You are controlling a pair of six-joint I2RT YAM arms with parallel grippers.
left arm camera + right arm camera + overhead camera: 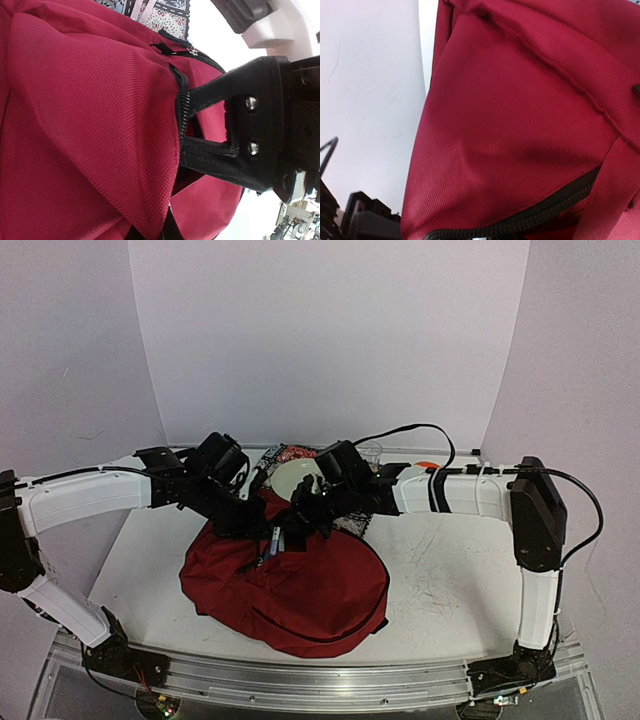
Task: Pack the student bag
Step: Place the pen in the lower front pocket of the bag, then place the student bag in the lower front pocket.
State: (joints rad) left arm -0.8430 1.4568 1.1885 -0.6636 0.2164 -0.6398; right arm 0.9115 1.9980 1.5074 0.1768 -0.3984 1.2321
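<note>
The student bag (300,585), a floppy dark-red backpack with a black zipper, lies mid-table with its opening toward the back. My left gripper (258,528) is shut on a fold of its red fabric (150,165) at the opening's left side. My right gripper (302,512) is shut on the zipper rim (530,222) at the opening's right side. Its black fingers (215,161) show in the left wrist view, clamped over the zipper edge (182,107). A thin pen-like item (273,540) sticks up in the opening between the grippers.
Behind the bag lie a patterned cloth item (298,453), a pale round plate (293,478), a clear cup (372,451) and a small orange thing (427,464). The patterned item (165,12) also shows past the bag. Bare white tabletop (450,570) lies to the right.
</note>
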